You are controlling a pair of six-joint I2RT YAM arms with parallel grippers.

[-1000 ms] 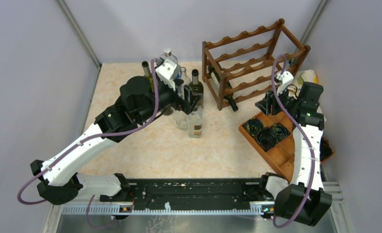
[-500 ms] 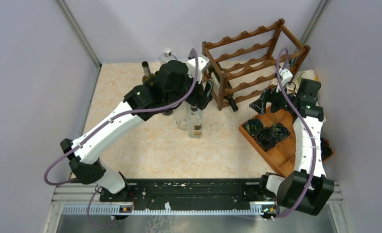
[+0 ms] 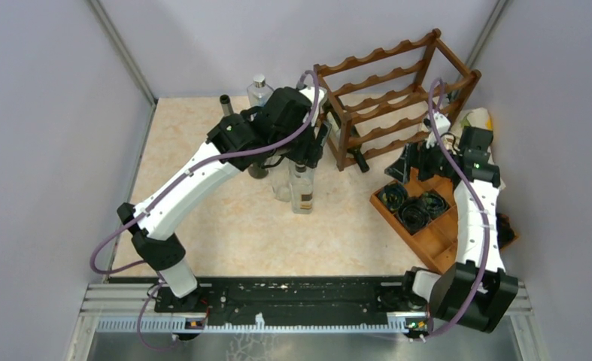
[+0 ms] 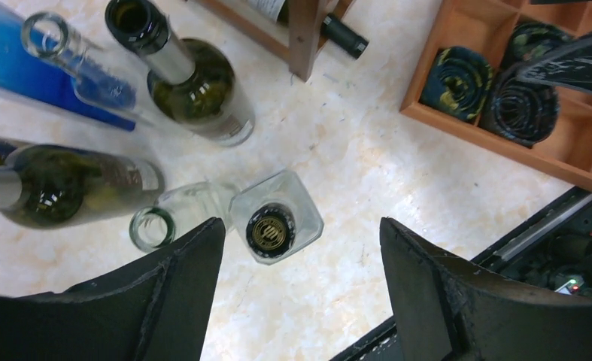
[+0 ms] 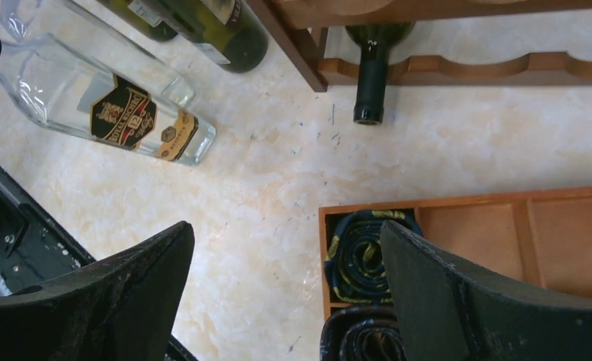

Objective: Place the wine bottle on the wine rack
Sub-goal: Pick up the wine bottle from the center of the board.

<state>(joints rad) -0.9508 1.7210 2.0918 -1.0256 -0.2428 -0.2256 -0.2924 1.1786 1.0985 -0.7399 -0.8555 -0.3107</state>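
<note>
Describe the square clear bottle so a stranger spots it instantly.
Find the wooden wine rack at the table's back right. In the bottle cluster left of it, take the clear bottle nearest the arms' bases: square body, black cap with gold emblem.

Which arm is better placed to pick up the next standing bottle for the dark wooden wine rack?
Left. The left gripper hangs open above the square clear glass bottle with a black cap; the right gripper is open over the wooden compartment tray, away from it.
</note>
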